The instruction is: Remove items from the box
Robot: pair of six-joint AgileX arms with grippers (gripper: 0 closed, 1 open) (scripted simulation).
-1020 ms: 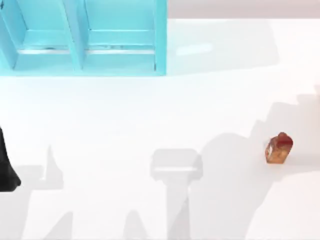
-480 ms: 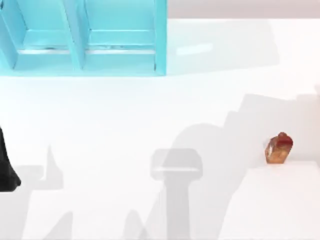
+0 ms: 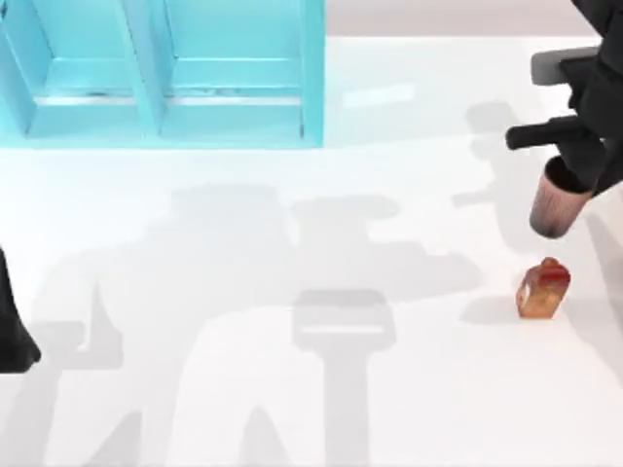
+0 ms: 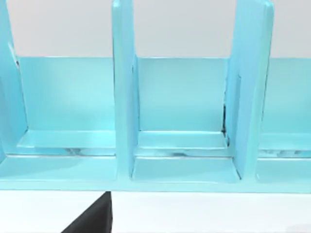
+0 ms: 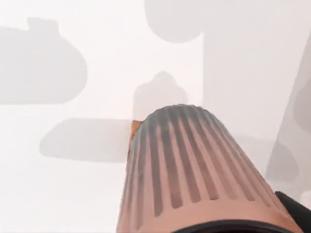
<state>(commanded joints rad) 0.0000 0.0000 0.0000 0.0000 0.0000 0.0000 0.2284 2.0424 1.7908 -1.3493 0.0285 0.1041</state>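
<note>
Our right gripper (image 3: 576, 173) hangs at the right side of the table, above and behind the pack (image 3: 542, 288), and it carries the cup (image 3: 558, 202), which hangs tilted below it, clear of the table. The fingers are closed around the upper part of the cup; how wide they stand we cannot tell, because the cup and the arm cover them. In the right wrist view the ribbed wall of the cup (image 5: 194, 170) is very near, and a small orange edge of the pack (image 5: 134, 128) shows behind it. The main risk, in our judgement, is the pack: it stands near the place under the cup, so a straight descent could push it over or let the cup land on it. The tilt is a second risk, since the cup may roll when it is released. The blue box (image 3: 161, 73) stands at the back left of the table, and the compartments we can see, also in the left wrist view (image 4: 180, 145), hold nothing. Our left arm (image 3: 15, 331) stays parked at the left edge; its fingers we cannot judge.
</note>
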